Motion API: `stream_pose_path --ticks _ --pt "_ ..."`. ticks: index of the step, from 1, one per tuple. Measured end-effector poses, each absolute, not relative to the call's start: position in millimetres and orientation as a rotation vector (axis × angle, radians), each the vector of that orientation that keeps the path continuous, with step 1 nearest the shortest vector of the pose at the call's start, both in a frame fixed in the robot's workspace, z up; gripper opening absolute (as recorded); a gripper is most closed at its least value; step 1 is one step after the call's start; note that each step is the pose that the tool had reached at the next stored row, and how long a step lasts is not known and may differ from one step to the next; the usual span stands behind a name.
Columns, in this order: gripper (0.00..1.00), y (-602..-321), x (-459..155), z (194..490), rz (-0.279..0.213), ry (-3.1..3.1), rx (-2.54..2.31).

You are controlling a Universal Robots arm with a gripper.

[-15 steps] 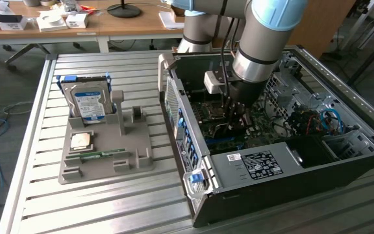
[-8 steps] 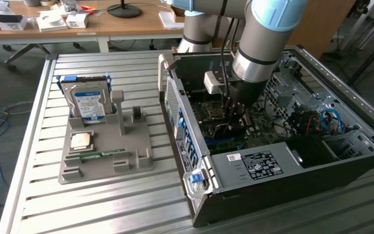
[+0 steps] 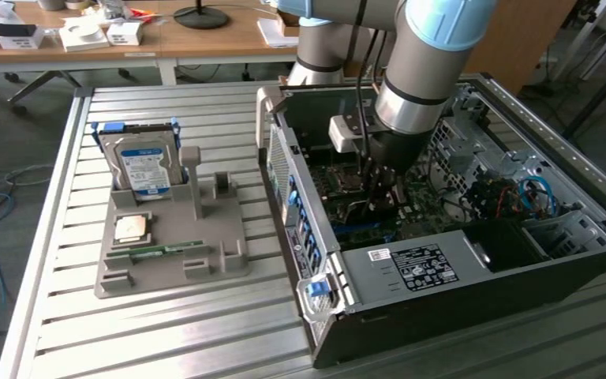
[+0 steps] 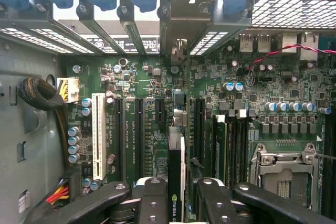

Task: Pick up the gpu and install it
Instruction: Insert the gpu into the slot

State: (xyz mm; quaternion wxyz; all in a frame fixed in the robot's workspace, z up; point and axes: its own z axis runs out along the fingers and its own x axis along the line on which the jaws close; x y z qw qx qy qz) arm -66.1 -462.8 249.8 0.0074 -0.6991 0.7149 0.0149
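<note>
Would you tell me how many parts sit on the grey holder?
3: a hard drive standing at its far end, a square chip in the middle, a memory stick nearest the camera.

From my remote seat the gpu point(image 4: 176, 182) shows edge-on in the wrist view: a thin dark card standing upright over the green motherboard, a green logo on its near edge. Its silvery bracket point(image 4: 181, 30) runs up to the case's rear slot openings, between the blue latches.
</note>
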Motion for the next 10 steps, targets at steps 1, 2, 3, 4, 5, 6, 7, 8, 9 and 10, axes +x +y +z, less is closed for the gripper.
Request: stream_pose_path --ticks 1,2,3,4,5,6,7,8,9,10 --pt "0.26 -462.8 -66.2 249.7 0.046 2.235 -2.186" --pt "0.26 -462.8 -66.3 249.7 0.046 2.235 -2.186" --pt "0.26 -462.8 -66.6 249.7 0.046 2.236 -2.185" --pt "0.26 -462.8 -66.7 249.7 0.046 2.235 -2.185" --pt "0.26 -462.8 -66.7 249.7 0.047 2.235 -2.186" --pt "0.26 -462.8 -66.8 249.7 0.046 2.235 -2.186" --pt "0.26 -462.8 -66.9 249.8 0.046 2.235 -2.186" --pt "0.26 -462.8 -66.9 249.7 0.046 2.235 -2.186" --pt "0.26 -462.8 -66.9 249.7 0.047 2.235 -2.186" --pt "0.26 -462.8 -66.9 249.7 0.047 2.235 -2.186"
